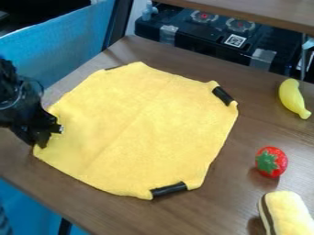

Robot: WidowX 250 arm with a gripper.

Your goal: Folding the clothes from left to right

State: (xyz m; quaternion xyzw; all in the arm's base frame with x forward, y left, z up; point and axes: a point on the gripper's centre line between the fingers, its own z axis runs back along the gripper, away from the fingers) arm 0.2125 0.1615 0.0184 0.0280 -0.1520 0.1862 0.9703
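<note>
A brown wood-grain surface (233, 206) runs across the scene, its far-left edge slanting beside an upright blue panel (67, 43). A dark post (118, 23) stands at the panel's right end, with a pale strip just right of it. Beyond the surface's far edge sits a black case (190, 37) with two round, red-centred fittings (204, 17), a square black-and-white label (235, 39) and pieces of translucent tape (168, 34). A brown shelf (264, 10) overhangs it at far right. Below the near-left edge are bright blue material (30, 207) and a dark leg (64, 227). Soft light leaves a faint sheen on the wood.
</note>
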